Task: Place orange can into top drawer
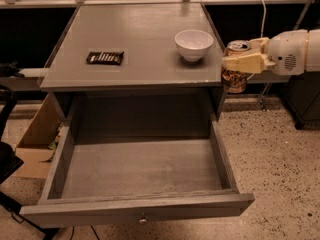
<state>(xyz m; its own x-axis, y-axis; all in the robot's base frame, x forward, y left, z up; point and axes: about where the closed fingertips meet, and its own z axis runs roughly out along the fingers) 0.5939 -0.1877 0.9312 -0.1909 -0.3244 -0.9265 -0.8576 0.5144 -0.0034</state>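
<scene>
My gripper (pixel 231 59), clamped on the orange can (pixel 234 80) with the table (pixel 135 39) just to its left, hides the can's middle band (behind it, my arm (pixel 300 51) is cut off by the right edge).

Smooth cream plastic gripper (pixel 238 62), just off the table's (pixel 125 34) right edge, clamps the orange can (pixel 234 80): shiny metal lid, mottled print. Bowl (pixel 194 44) glossy white. Top drawer (pixel 145 166) matt grey wood, grain showing, small metal knob (pixel 143 218).

Light is coming from overhead, warm and dimmish, laying a soft sheen on the tabletop (pixel 135 34) around the white bowl (pixel 193 43). The recess above the top drawer (pixel 142 168) is sitting in heavy shadow. The gripper (pixel 231 59), clamping the orange can (pixel 234 80) just off the table's right edge, is catching the brightest light.
</scene>
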